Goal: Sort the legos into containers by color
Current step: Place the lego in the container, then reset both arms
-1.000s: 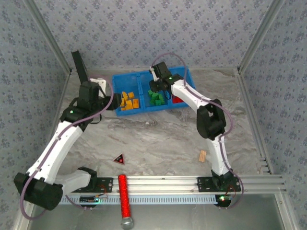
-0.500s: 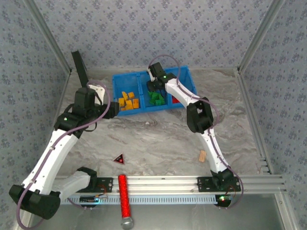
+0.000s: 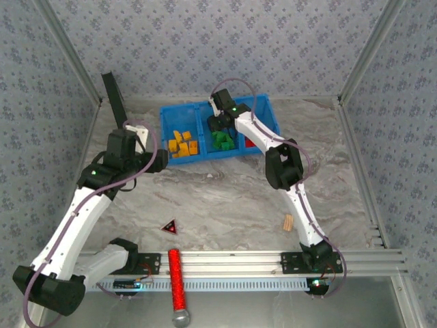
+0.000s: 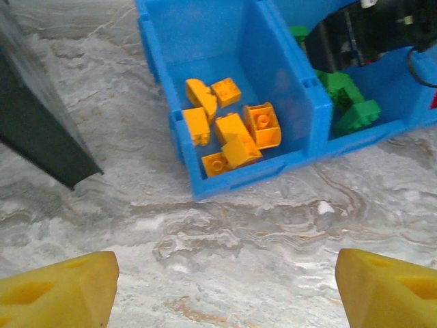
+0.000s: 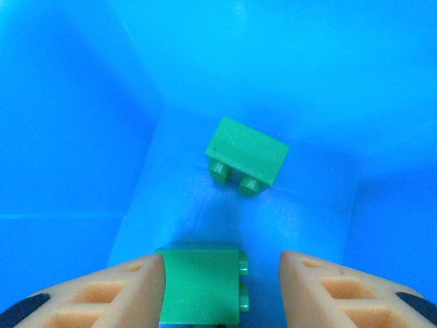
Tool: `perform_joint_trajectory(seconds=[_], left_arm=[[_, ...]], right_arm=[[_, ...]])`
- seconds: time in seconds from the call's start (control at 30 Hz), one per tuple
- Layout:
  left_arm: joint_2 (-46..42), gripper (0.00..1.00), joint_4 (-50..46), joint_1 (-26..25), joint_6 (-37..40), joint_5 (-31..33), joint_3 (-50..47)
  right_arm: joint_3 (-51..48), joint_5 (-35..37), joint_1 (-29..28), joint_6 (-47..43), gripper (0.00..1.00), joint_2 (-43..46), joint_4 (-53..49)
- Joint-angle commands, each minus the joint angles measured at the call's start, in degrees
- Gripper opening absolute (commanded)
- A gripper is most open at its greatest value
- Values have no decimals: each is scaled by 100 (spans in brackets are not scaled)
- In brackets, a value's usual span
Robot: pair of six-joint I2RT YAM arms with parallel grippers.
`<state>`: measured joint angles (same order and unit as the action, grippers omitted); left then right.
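Right hand (image 5: 222, 273): fingers apart, low inside the middle compartment. A green brick (image 5: 201, 283) lies between them, against the left finger with a gap on the other side, so I call it loose, not clamped.
Left hand (image 4: 225, 280): fingers wide apart, nothing between them, over bare bench (image 4: 273, 225) near the bin's left compartment.
Near right hand: second green brick (image 5: 247, 156) on the compartment floor, apart from the first.
Containers: blue bin (image 3: 164, 130) at the far side of the bench. Yellow legos (image 4: 232, 130) left, green legos (image 3: 222, 140) middle, red legos (image 3: 252, 142) right.
Progress: every lego I can find sits in its colour's compartment. My guess is sorting is done or nearly so, and the hands just need to pull clear.
Leftovers: tan wooden piece (image 3: 289, 222) and dark triangle (image 3: 169, 226) on the bench. Not legos, so I leave them.
View gaps: right wrist gives me the finger-to-brick gap, which the arm hides in the top view. Top view gives the red compartment and both arms. Left wrist gives yellow stud detail.
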<state>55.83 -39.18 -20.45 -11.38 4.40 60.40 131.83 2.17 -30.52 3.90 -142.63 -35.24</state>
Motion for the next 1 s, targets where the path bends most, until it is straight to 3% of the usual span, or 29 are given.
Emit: perform_joint_trajectory(seconds=[0.0,0.1,0.17,0.33,0.43,0.6,0.77,0.97], left_arm=[[-103,87,519,47,-78,818,-229],[-90,93,968,155,-137,1712,-553],[-120,94,1603,273,51,1980,-946],[28,96,3901,559,892,1989,-2269],[269,97,5224,828,1161,1648,-3008],[647,98,7134,1501,1079,928,-3997],[1481,99,8221,2025,906,444,-4218],[2562,99,8644,2378,618,-22,-4011]], right_arm=[[-71,-144,-65,-130,52,708,-190],[-499,-178,-110,-223,58,1355,-173],[-995,-189,-142,-281,62,1896,-21],[-2387,-150,-156,-390,77,3313,378],[-3175,6,-161,-364,100,4123,499],[-4732,429,-72,-167,100,5351,854],[-6390,618,401,305,100,6291,1435],[-8273,1013,868,791,100,7396,2443]])
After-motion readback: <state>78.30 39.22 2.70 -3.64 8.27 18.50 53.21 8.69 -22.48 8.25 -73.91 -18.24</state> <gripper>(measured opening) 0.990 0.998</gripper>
